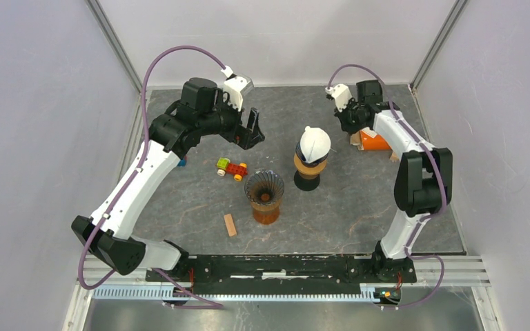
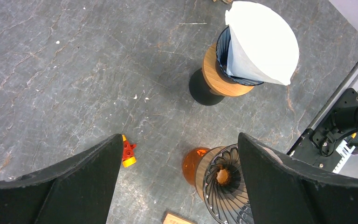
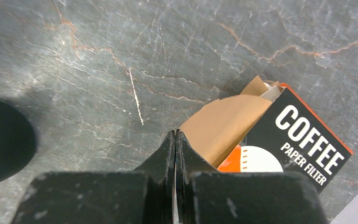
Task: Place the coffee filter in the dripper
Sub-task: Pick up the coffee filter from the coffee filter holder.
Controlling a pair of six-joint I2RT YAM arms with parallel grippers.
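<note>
Arms both reach toward the back of the table. My left gripper hangs wide open at upper left. My right gripper is pinched shut beside the filter box. White filter sits tilted in the dripper, dead centre.

L arm & R arm: white shells w/ black joint housings. Purple cable runs from behind each set of jaws down to black base. White cam box just behind jaws. Jaws matte black, wedge-shaped, pale scuff specks on R pair
</note>
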